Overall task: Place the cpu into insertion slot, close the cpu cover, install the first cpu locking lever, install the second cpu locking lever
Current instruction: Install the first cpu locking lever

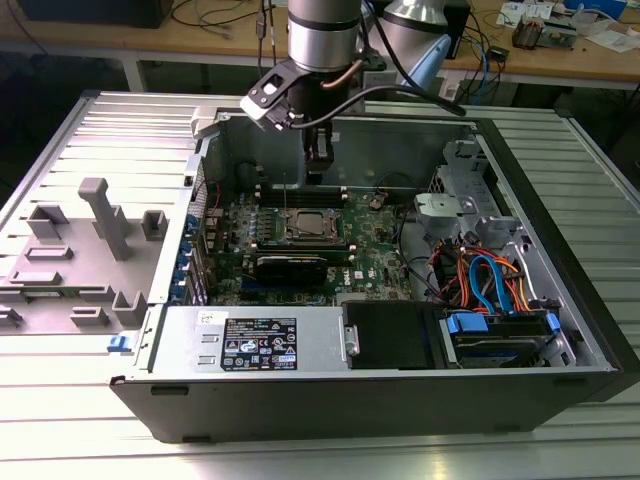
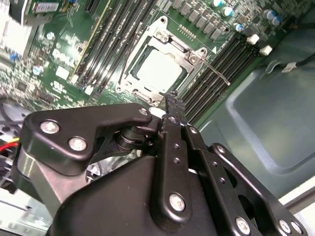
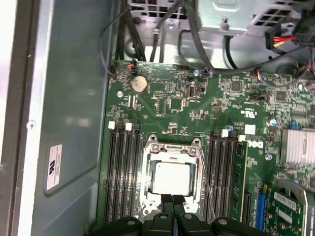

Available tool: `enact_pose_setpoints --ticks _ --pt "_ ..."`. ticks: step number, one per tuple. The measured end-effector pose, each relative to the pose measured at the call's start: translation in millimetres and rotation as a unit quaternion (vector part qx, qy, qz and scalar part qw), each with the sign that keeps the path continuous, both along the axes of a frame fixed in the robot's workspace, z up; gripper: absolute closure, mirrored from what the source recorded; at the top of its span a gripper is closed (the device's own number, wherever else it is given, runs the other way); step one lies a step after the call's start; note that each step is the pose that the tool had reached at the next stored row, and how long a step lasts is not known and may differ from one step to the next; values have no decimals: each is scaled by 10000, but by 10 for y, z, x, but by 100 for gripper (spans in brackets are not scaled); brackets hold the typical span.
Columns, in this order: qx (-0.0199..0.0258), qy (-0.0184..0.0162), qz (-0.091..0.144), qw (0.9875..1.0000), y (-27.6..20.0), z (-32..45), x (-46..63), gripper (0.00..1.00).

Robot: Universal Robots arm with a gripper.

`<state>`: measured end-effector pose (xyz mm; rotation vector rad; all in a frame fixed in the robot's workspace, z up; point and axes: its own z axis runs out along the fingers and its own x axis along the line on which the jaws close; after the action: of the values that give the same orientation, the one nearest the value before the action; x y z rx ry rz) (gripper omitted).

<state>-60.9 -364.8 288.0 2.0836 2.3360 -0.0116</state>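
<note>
The cpu [image 3: 172, 178] lies flat in the insertion slot [image 3: 147, 189] of the green motherboard, its silver top showing through the window of the cpu cover [image 3: 173, 149], which lies down over it. A thin wire locking lever [image 3: 205, 182] runs along one side of the socket and angles out over the memory slots. My gripper [image 3: 173, 205] hangs well above the socket's edge, shut with nothing between its black fingers. In the second wrist view the gripper [image 2: 172, 98] points down beside the cpu [image 2: 158, 71]. The exterior view has the gripper [image 1: 318, 168] over the cpu [image 1: 308, 226].
Long black memory slots [image 3: 123, 177] flank the socket on both sides. A black expansion card [image 1: 290, 266] lies in front of it. The power supply [image 1: 255, 342], a drive with blue and orange cables [image 1: 495, 320] and the case walls [image 1: 400, 140] ring the board. A grey fixture plate [image 1: 80, 250] sits outside.
</note>
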Motion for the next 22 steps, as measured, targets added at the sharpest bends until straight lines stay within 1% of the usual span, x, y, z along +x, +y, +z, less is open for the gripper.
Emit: enact_pose_setpoints --ticks 2,3,4,5,8,9,10,11,13,15,16,17,18,19,20,21,22 --pt "0 0 202 9998 0 0 0 89" --pt "0 0 348 9994 0 0 0 89" --pt "0 0 495 9988 0 0 0 89" --pt "0 0 650 9979 0 -1 0 89" --pt "0 0 952 9955 0 -2 0 89" --pt "0 0 1068 9943 0 -2 0 89" --pt "0 0 1239 9923 0 -3 0 89" --pt "0 0 1406 9901 0 -4 0 89" --pt "-2 0 1590 9873 0 -4 0 89" --pt "-6 1 1871 9823 0 -4 -1 89" --pt "-10 2 2053 9787 -1 -4 -1 89" --pt "-10 2 2242 9745 0 -5 0 89" --pt "-11 1 2462 9692 0 -7 0 89" --pt "-11 1 2575 9663 0 -7 0 89" --pt "-11 1 2662 9639 0 -8 -1 89" --pt "-12 1 2787 9604 0 -9 -1 89" --pt "-11 0 2885 9575 0 -10 -5 89"
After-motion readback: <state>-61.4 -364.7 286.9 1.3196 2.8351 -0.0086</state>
